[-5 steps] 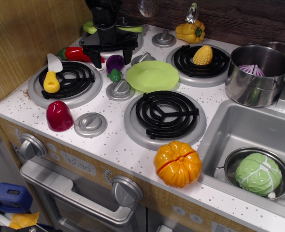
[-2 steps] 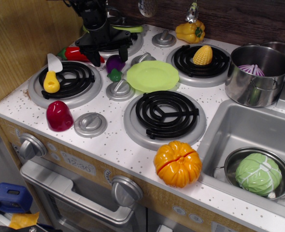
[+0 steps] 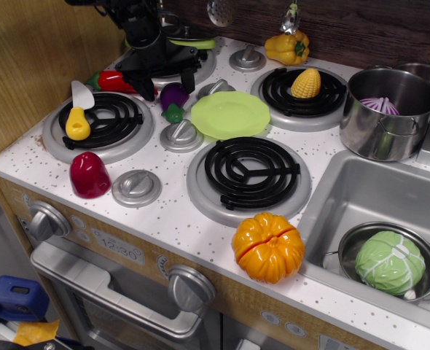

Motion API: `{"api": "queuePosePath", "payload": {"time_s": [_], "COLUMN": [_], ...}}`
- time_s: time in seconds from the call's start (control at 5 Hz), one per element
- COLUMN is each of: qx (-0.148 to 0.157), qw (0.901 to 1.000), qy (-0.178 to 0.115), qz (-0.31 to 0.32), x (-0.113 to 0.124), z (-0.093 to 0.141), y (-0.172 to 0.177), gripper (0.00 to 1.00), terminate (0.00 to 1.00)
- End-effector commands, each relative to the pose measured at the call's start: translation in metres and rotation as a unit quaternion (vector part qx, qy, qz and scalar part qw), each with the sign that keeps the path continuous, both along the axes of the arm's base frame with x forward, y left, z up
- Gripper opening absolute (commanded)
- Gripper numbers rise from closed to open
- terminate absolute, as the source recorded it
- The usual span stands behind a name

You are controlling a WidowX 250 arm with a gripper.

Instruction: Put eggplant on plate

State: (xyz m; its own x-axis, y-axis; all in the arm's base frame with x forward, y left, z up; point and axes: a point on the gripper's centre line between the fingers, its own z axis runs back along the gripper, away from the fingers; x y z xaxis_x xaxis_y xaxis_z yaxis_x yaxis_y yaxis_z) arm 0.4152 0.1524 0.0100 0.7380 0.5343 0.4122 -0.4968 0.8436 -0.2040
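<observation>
The eggplant (image 3: pixel 173 98), dark purple with a green cap, lies on the white stove top between the burners, just left of the plate. The lime-green plate (image 3: pixel 230 114) sits empty in the middle of the stove, touching nothing else. My black gripper (image 3: pixel 169 86) hangs open just behind and above the eggplant, one finger to its left and the other (image 3: pixel 192 80) to its upper right. It holds nothing.
A dark-red pepper (image 3: pixel 89 175) stands front left, a yellow-handled knife (image 3: pixel 76 124) on the left burner, and a red chili (image 3: pixel 116 80) beside the gripper. Corn (image 3: pixel 306 84) lies on the back burner. A steel pot (image 3: pixel 390 113), an orange pumpkin (image 3: pixel 268 246) and a cabbage (image 3: pixel 390 262) in the sink are at the right.
The arm has hardly moved, but the open fingers have tilted over the eggplant. The eggplant and plate have not moved.
</observation>
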Motion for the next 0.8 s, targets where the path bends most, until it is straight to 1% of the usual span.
{"api": "queuePosePath", "payload": {"time_s": [0.0, 0.2, 0.4, 0.6], "qx": [-0.002, -0.010, -0.014, -0.014], "qw": [0.9997, 0.9994, 0.9997, 0.9998], "qy": [-0.023, -0.030, -0.019, -0.015], "qz": [0.005, 0.009, 0.006, -0.001], "x": [-0.001, -0.001, 0.001, 0.003], "z": [0.000, -0.017, -0.020, -0.015], "y": [0.001, -0.003, 0.000, 0.000], "gripper": [1.00, 1.00, 0.00, 0.00], "terminate": [0.00, 0.00, 0.00, 0.00]}}
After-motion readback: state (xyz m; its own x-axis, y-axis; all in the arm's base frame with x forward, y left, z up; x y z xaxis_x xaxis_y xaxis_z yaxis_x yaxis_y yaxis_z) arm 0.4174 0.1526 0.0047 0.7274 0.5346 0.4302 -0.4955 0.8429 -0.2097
